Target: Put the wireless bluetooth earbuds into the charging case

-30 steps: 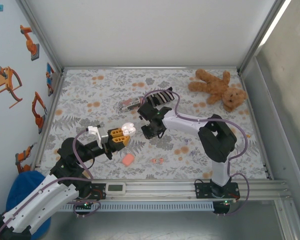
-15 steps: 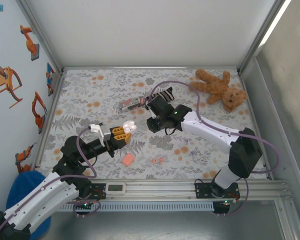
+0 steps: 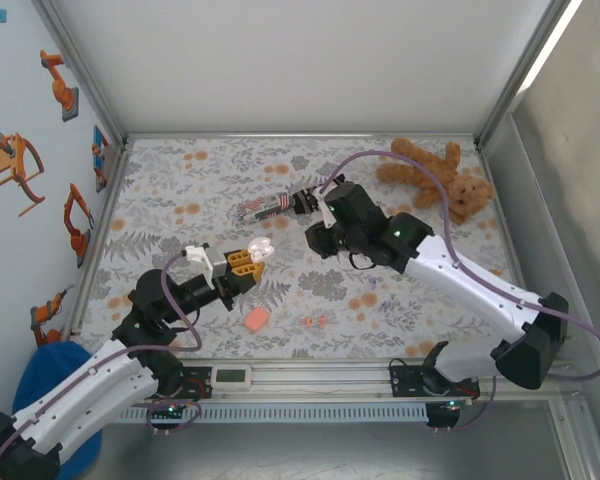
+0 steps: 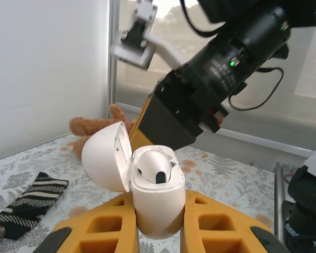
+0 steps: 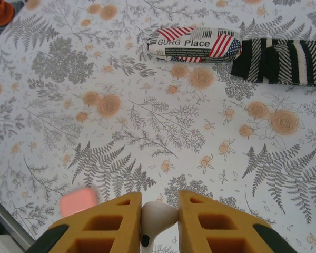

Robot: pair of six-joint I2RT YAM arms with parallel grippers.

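Observation:
My left gripper (image 3: pixel 250 258) (image 4: pixel 158 204) is shut on a white charging case (image 4: pixel 157 197) (image 3: pixel 260 248), held upright above the table with its lid swung open to the left. One white earbud (image 4: pixel 154 167) sits in the case. My right gripper (image 3: pixel 320 235) (image 5: pixel 159 213) is shut on a second white earbud (image 5: pixel 157 216), its stem pointing toward the camera; it hovers over the mat to the right of the case and beyond it. A tiny coral-red pair of earbuds (image 3: pixel 315 321) lies on the mat near the front edge.
A salmon-orange rounded case (image 3: pixel 256 318) (image 5: pixel 78 201) lies at the front. A printed pouch (image 3: pixel 263 207) (image 5: pixel 195 45) and a striped sock (image 5: pixel 279 62) (image 4: pixel 29 203) lie mid-table. A teddy bear (image 3: pixel 435 175) rests at the back right. The right arm (image 4: pixel 221 68) looms over the left gripper.
The right arm has stretched out and its gripper has drawn back and to the right, away from the case. The left gripper has shifted slightly with the case.

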